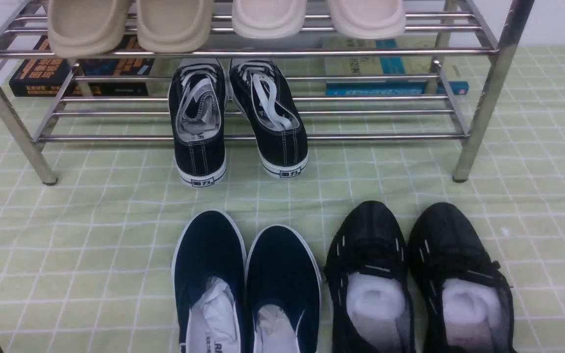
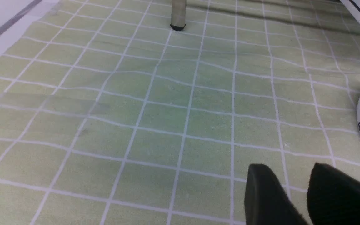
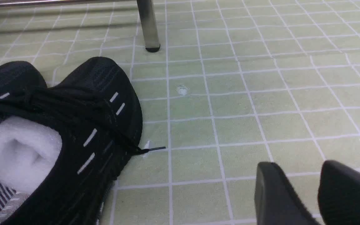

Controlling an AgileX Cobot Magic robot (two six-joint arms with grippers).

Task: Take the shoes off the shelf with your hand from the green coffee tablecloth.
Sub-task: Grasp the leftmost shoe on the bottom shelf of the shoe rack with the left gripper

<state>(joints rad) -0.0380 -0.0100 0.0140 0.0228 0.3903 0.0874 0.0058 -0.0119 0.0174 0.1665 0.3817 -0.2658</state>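
Right now the shoes (image 1: 199,142), a pair of black canvas sneakers with white laces and white soles, sit side by side on the lower tier of the shelf (image 1: 483,113), roughly midway along it. Their toes point away from the robot and their heels stick out past the front bar above the green tablecloth (image 1: 66,245); whether the heels touch the cloth cannot be told. The sneaker on the robot's left lies straight, while the other is angled, so the two are close at the toes and apart at the heels. On the upper tier rest beige slippers (image 1: 130,24) to the left and cream slippers (image 1: 317,17) to the right, and books (image 1: 42,78) lie on the cloth behind the rack. Nearer the robot, on the cloth in front of the shelf, stand the navy slip-ons (image 1: 209,274) and, just beside them to the right, the black mesh shoes (image 1: 371,255), both pairs stuffed with white filler. The left gripper (image 2: 302,190) hangs low over bare cloth, its two black fingers slightly apart with nothing between them, well short of the rack's left front leg. The right gripper (image 3: 312,190) is likewise parted and empty, low over the cloth near the outer mesh shoe, with the right front leg farther ahead.
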